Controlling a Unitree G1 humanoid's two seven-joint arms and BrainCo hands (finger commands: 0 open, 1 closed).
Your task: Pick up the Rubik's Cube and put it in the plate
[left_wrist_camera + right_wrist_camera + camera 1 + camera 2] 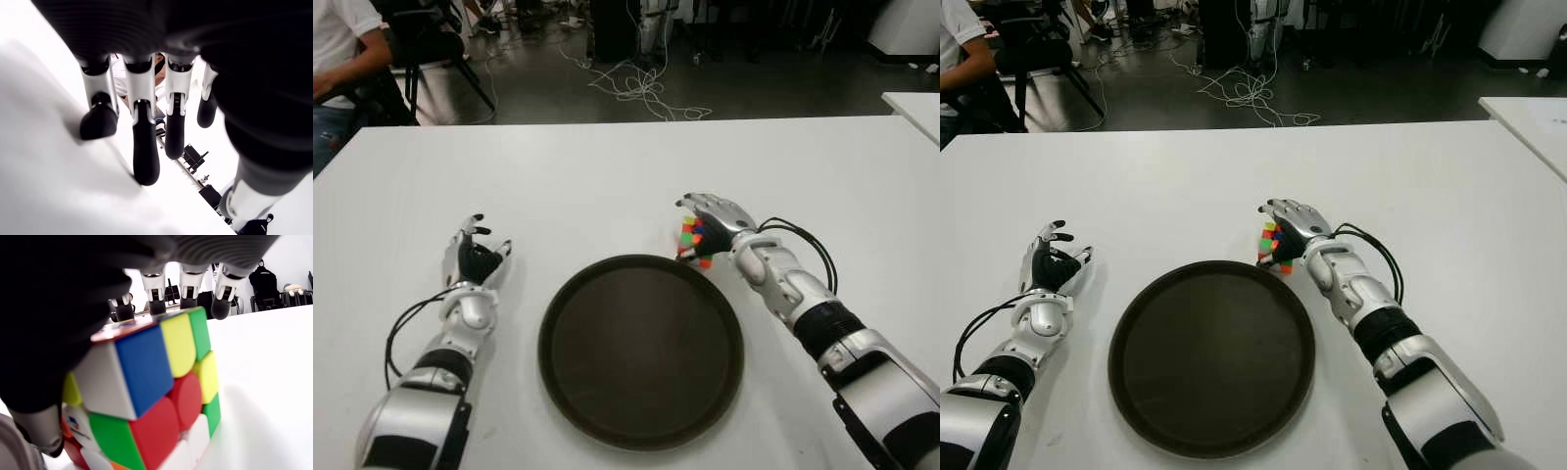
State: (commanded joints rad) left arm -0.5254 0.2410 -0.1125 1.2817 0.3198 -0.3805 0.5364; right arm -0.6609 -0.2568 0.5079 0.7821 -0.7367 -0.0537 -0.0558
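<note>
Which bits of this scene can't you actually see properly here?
- Multicoloured Rubik's Cube: mostly covered by the right hand in the eye views; lower part cut off in the right wrist view.
- Seated person: cropped by the eye views' edge.
- Left hand: partly cut off in its wrist view.

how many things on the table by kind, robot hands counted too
cube: 1, under the right hand
plate: 1, dark and bare
hands: 2, the left hand is left of the plate
total: 4

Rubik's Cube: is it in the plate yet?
No: the Rubik's Cube sits under the right hand just beyond the empty plate's far rim.
</note>
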